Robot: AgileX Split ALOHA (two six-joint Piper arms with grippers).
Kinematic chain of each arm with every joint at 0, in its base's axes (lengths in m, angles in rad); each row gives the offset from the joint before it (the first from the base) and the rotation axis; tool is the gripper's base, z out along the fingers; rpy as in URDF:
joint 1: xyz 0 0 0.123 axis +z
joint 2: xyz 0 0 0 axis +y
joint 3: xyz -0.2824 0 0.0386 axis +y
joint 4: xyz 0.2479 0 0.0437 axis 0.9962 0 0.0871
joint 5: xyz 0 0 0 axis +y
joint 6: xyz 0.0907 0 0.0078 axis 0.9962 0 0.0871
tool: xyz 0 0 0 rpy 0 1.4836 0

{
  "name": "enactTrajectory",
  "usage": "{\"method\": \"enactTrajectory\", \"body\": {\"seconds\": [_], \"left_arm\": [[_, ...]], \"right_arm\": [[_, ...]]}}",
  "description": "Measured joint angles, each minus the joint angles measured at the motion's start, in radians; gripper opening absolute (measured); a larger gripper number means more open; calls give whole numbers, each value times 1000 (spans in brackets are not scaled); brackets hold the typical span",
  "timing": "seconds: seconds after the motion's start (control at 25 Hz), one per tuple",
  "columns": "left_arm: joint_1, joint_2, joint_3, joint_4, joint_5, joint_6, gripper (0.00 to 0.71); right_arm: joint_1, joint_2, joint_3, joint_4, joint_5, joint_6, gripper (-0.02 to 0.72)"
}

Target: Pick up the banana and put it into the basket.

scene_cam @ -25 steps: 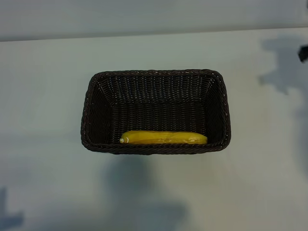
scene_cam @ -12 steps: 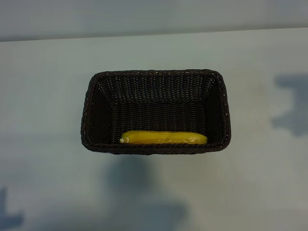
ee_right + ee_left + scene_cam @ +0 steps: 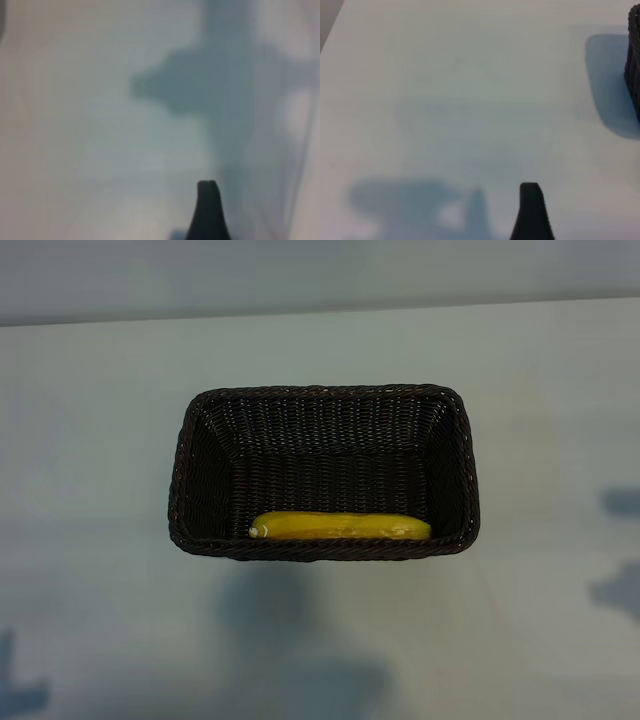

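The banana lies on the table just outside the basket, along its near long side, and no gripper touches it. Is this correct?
Not quite. The exterior view shows the banana lying inside the basket, along its near long side. No gripper touches it.

banana [image 3: 340, 527]: bright yellow, pale at one tip
basket [image 3: 323, 400]: dark brown, tight woven wicker pattern
tabletop [image 3: 100, 620]: plain pale whitish, grey-blue shadows
my tool's finger [image 3: 532, 215]: black in both wrist views
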Motion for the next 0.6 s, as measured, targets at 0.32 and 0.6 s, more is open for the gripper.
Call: {"method": "enactTrajectory", "body": {"seconds": [0.32,0.6], "left_arm": [[0,0,0,0,0,0,548],[0,0,0,0,0,0,548]], "right_arm": [[0,-124,119,1,-36,-12,547],[-1,-128,119,1,-37,-18,547]]}}
